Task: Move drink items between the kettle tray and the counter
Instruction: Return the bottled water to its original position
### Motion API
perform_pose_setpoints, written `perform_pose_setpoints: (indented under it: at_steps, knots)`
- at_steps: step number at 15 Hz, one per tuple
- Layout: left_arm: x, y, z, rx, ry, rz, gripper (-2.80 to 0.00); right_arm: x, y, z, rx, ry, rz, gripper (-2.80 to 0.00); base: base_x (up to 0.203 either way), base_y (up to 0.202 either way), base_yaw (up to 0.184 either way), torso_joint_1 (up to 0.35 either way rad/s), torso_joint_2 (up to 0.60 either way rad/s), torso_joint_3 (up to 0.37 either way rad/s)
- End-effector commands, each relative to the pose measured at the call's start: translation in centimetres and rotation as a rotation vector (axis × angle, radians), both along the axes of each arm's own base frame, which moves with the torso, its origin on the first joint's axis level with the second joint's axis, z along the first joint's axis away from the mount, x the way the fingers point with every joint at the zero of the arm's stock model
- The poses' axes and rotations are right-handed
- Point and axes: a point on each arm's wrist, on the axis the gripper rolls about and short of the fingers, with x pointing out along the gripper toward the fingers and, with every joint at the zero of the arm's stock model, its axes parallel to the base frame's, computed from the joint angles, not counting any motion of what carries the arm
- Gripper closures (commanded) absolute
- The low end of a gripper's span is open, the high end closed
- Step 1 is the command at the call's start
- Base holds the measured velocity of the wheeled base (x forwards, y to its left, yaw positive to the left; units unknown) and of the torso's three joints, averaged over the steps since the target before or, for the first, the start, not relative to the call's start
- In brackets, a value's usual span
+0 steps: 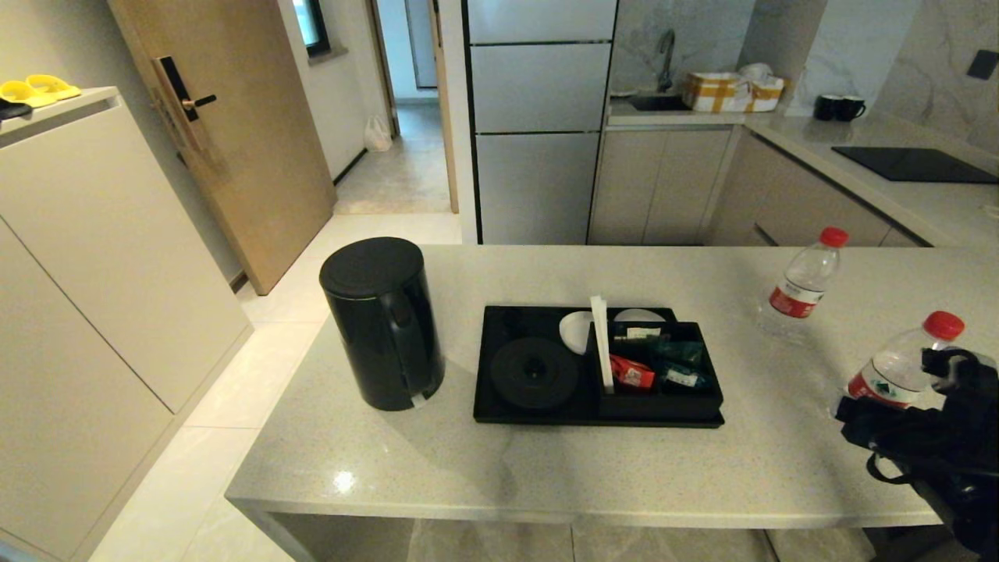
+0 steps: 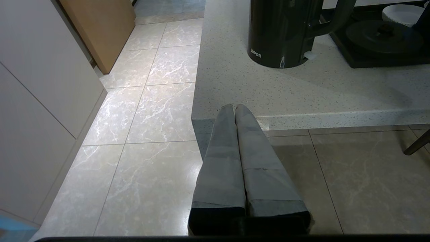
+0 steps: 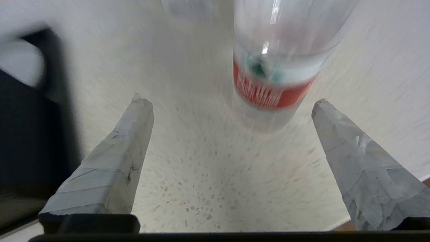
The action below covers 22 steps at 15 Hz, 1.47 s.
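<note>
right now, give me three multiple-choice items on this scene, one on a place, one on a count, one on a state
1. Where does the kettle stand?
A. on the round base in the tray
B. on the counter, left of the tray
C. by the sink

2. How many red-capped bottles are on the counter?
A. one
B. two
C. three

3. How is the right claw?
A. open, a bottle ahead of it
B. shut on a bottle
C. shut on the kettle

Answers:
1 B: the kettle sits on bare stone beside the tray, whose round base is vacant.
2 B: a far bottle and a near bottle stand right of the tray.
3 A: its fingers are spread wide, the near bottle beyond the tips, untouched.
</note>
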Motion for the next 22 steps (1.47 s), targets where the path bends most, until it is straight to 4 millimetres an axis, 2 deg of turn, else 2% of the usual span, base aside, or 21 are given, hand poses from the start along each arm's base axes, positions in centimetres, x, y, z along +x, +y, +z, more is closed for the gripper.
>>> perform_pose_setpoints:
  at_steps: [1, 3, 4, 6, 7, 8, 9, 10, 12, 13, 15, 17, 20, 22]
  knots:
    - [0.0, 0.0, 0.0, 0.001, 0.000, 0.001, 0.00, -1.8, 0.1, 3.3, -0.045, -0.117, 0.012, -2.80, 0.000, 0.000, 0.000, 0.000, 0.00, 0.000]
    - [0.0, 0.0, 0.0, 0.001, 0.000, -0.001, 0.00, -1.9, 0.0, 4.0, -0.064, -0.084, 0.015, -2.80, 0.000, 0.000, 0.000, 0.000, 0.00, 0.000]
    - [0.0, 0.0, 0.0, -0.001, 0.001, 0.001, 0.00, -1.7, 0.0, 5.4, -0.064, -0.085, 0.014, -2.80, 0.000, 0.000, 0.000, 0.000, 0.00, 0.000]
    - [0.0, 0.0, 0.0, 0.001, 0.000, 0.001, 0.00, -1.7, 0.4, 11.6, -0.032, -0.145, 0.036, -2.80, 0.000, 0.000, 0.000, 0.000, 0.00, 0.000]
    - [0.0, 0.0, 0.0, -0.001, 0.000, -0.001, 0.00, -2.5, 1.0, 14.2, 0.003, -0.076, 0.073, -2.80, 0.000, 0.000, 0.000, 0.000, 0.00, 0.000]
    - [0.0, 0.0, 0.0, 0.001, 0.000, -0.001, 0.00, -4.4, 1.6, 16.4, 0.046, 0.013, 0.122, -2.80, 0.000, 0.000, 0.000, 0.000, 0.00, 0.000]
    - [0.0, 0.0, 0.0, 0.001, 0.000, -0.001, 0.00, -7.6, 2.2, 18.9, 0.093, 0.050, 0.187, -2.80, 0.000, 0.000, 0.000, 0.000, 0.00, 0.000]
    - [0.0, 0.0, 0.0, 0.000, 0.000, -0.001, 0.00, -10.5, 2.5, 20.4, 0.128, 0.051, 0.245, -2.80, 0.000, 0.000, 0.000, 0.000, 0.00, 0.000]
    - [0.0, 0.0, 0.0, -0.001, 0.000, -0.001, 0.00, -15.7, 2.7, 21.6, 0.171, 0.037, 0.384, -2.80, 0.000, 0.000, 0.000, 0.000, 0.00, 0.000]
    - [0.0, 0.0, 0.0, 0.001, 0.000, -0.001, 0.00, -17.5, 2.5, 21.6, 0.170, 0.052, 0.426, 0.00, 0.000, 0.000, 0.000, 0.000, 0.00, 0.000]
    - [0.0, 0.0, 0.0, 0.001, 0.000, -0.001, 0.00, -19.9, 1.9, 22.0, 0.155, 0.057, 0.453, 0.00, 0.000, 0.000, 0.000, 0.000, 0.00, 0.000]
    - [0.0, 0.0, 0.0, 0.001, 0.000, -0.001, 0.00, -22.1, 1.3, 23.3, 0.090, 0.034, 0.455, 0.00, 0.000, 0.000, 0.000, 0.000, 0.00, 0.000]
    - [0.0, 0.0, 0.0, 0.000, 0.000, 0.000, 0.00, -25.8, 0.5, 24.8, -0.028, -0.048, 0.196, 0.00, 0.000, 0.000, 0.000, 0.000, 0.00, 0.000]
    - [0.0, 0.0, 0.0, 0.000, 0.000, -0.001, 0.00, -30.6, 1.4, 23.7, -0.101, -0.100, 0.068, 0.00, 0.000, 0.000, 0.000, 0.000, 0.00, 0.000]
